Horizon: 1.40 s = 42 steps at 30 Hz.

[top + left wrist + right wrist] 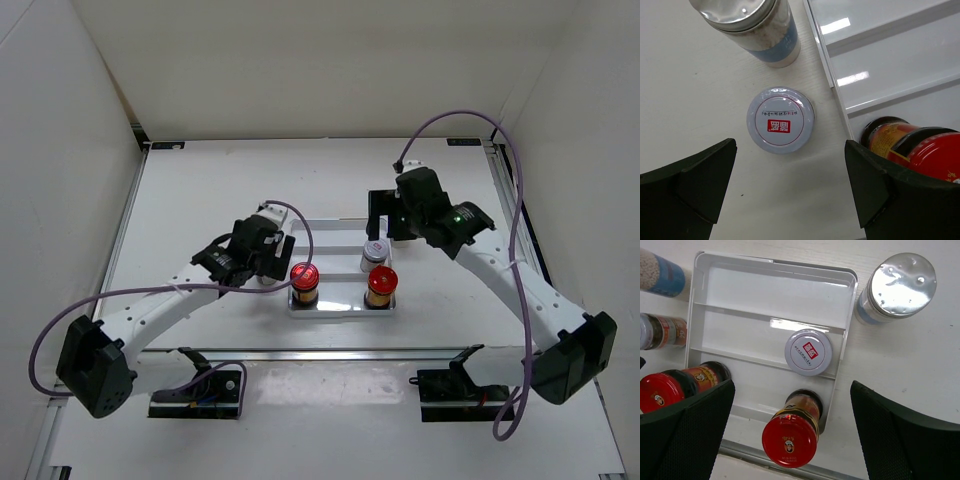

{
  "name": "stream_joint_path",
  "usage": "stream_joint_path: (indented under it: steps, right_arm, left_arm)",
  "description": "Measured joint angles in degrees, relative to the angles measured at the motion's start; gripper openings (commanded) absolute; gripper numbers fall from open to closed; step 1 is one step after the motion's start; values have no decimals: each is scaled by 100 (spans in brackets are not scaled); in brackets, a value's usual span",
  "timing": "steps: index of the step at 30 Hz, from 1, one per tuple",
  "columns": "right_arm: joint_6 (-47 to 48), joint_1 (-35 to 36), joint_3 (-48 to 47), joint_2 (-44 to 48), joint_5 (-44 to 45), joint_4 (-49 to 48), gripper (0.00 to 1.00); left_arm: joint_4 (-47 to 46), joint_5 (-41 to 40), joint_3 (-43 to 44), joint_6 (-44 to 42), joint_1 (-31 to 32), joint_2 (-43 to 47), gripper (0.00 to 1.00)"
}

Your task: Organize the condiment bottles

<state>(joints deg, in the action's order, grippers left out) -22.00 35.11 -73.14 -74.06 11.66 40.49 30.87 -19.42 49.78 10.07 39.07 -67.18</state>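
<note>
The white divided tray (pixel 335 232) holds two red-capped amber bottles in its near row, one left (pixel 304 277) and one right (pixel 382 281), and a short silver-capped shaker (pixel 375 250) in the middle row. My left gripper (pixel 790 195) is open over the table left of the tray, just short of another short shaker (pixel 781 120), with a tall blue-labelled shaker (pixel 755 25) beyond it. My right gripper (pixel 792 436) is open above the tray's right side, over the right red bottle (pixel 790 437). A second tall shaker (pixel 897 287) stands just outside the tray's right edge.
In the right wrist view the tray's far row (pixel 775 287) holds nothing. The left red bottle (pixel 920 150) stands close to my left gripper's right finger. White walls enclose the table at the back and both sides.
</note>
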Motion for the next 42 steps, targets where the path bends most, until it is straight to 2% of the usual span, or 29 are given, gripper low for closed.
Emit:
stream_joint_path:
  steps: [12, 20, 27, 30, 31, 37, 42]
  right_arm:
    - [129, 0, 647, 505, 35, 140, 99]
    - [264, 0, 813, 778, 179, 146, 99]
    - [317, 0, 973, 890, 251, 173, 99]
    - [341, 0, 999, 914, 321, 162, 99]
    - [350, 0, 1014, 929, 337, 173, 99]
    - [407, 0, 1027, 975, 378, 177, 99]
    - [407, 0, 1038, 1001, 389, 177, 99]
  left_arm:
    - [173, 90, 258, 387, -343, -981, 100]
    - [205, 243, 343, 446, -446, -1128, 89]
    - [210, 402, 378, 378, -496, -1224, 74]
    - [210, 435, 387, 328, -501, -1228, 56]
    - [214, 446, 396, 323, -501, -1231, 46]
    - [249, 417, 415, 317, -501, -1235, 12]
    - [385, 223, 415, 313, -501, -1051, 11]
